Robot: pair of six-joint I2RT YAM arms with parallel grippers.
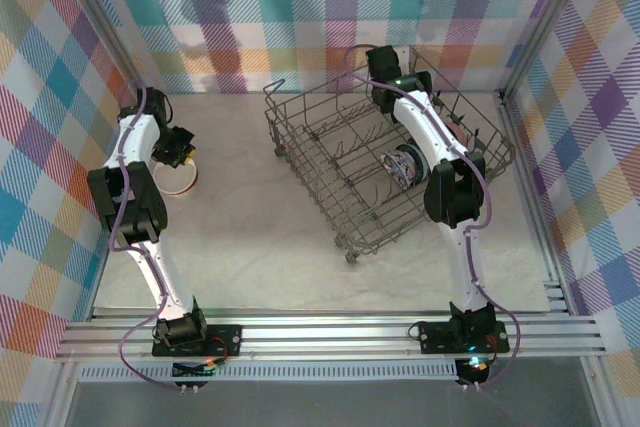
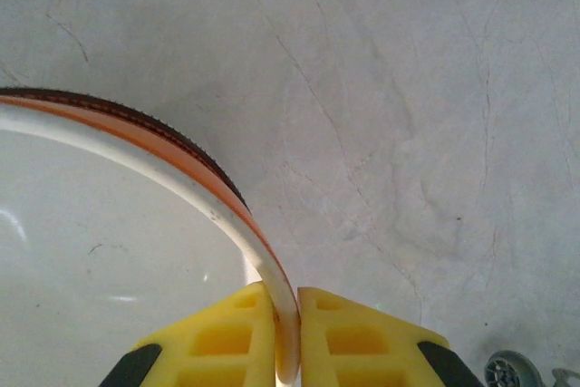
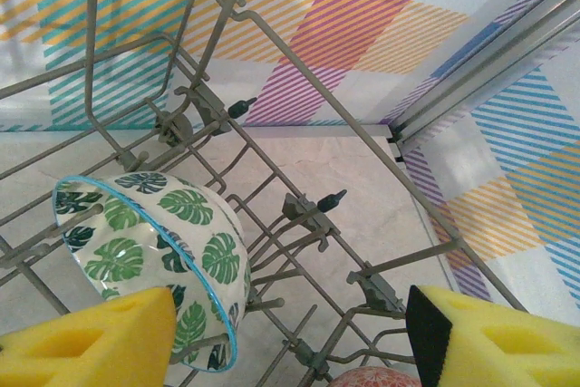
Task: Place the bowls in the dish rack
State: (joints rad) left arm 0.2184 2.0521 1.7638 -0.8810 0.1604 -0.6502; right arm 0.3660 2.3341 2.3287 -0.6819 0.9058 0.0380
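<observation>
From above, the left gripper (image 1: 178, 145) sits at the left side of the table (image 1: 260, 257), on the edge of a white bowl (image 1: 180, 179) that is orange outside. The dish rack (image 1: 330, 187) stands well apart on the right.

The left wrist view shows what the top one cannot. The two yellow fingers (image 2: 227, 337) pinch the bowl's rim, one inside and one outside.

The right arm (image 1: 440, 147) reaches over the rack. Its wrist view shows the right gripper (image 3: 290, 333) spread wide, holding nothing, above a leaf bowl (image 3: 154, 242) that leans among the rack's wires. A bit of a red round thing (image 3: 376, 378) peeks in at the bottom edge.
</observation>
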